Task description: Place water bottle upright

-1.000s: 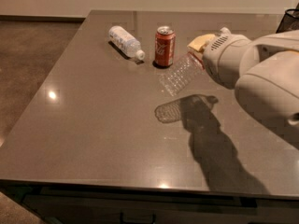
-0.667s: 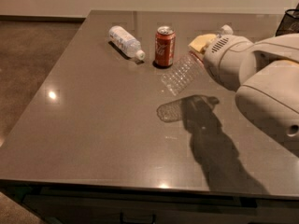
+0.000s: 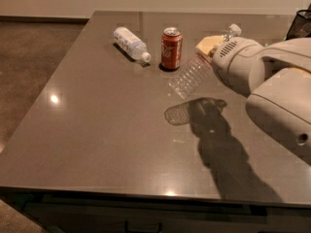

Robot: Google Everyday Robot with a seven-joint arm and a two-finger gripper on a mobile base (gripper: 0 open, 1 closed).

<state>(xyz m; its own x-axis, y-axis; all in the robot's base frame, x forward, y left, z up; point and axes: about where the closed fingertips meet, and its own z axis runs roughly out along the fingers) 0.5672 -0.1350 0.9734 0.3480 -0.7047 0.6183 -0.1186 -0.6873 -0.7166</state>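
Observation:
The water bottle [image 3: 190, 76] is a clear ribbed bottle with a white cap. It hangs tilted above the table [image 3: 97, 130], cap up to the right and base down to the left, just right of the red soda can. Its shadow falls on the table below it. My gripper [image 3: 209, 50] is shut around the bottle's upper part. It is mostly hidden behind the white arm housing [image 3: 243, 64], and only a cream finger [image 3: 206, 44] shows.
A red soda can [image 3: 171, 48] stands upright at the back middle. A shorter bottle with a white label [image 3: 129, 42] lies on its side to the left of the can. A black mesh basket [image 3: 300, 24] sits at the far right corner. The table's front edge is near.
The arm and the held bottle have shifted slightly; the bottle keeps about the same tilt. The can and the lying bottle have not moved.

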